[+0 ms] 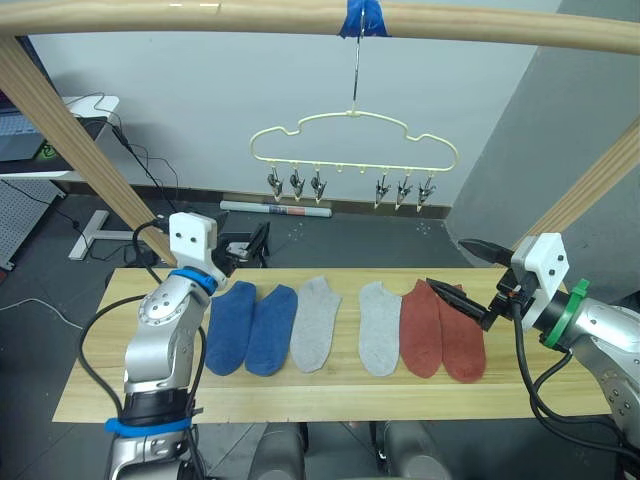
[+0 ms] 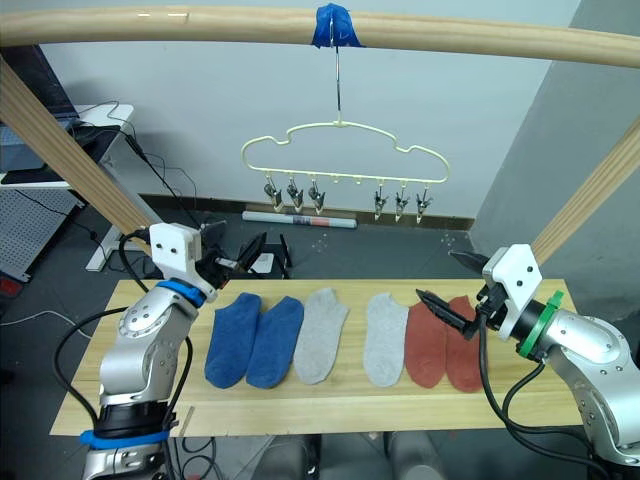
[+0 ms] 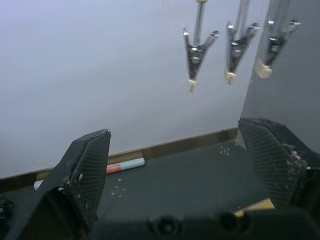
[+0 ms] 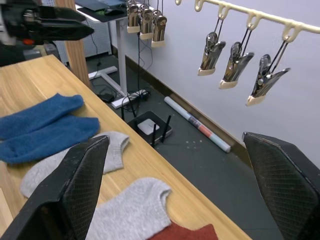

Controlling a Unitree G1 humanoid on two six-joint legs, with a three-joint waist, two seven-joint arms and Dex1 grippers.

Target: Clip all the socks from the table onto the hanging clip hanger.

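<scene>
Flat on the table (image 1: 300,395), 6 socks (image 1: 318,322) in blue, grey, rust pairs, both tools (image 1: 258,245) (image 1: 463,270) wide open, empty.

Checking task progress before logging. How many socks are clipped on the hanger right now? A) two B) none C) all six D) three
B: all six clips on the hanger hang bare, and the blue, grey and red socks lie in a row on the table.
</scene>
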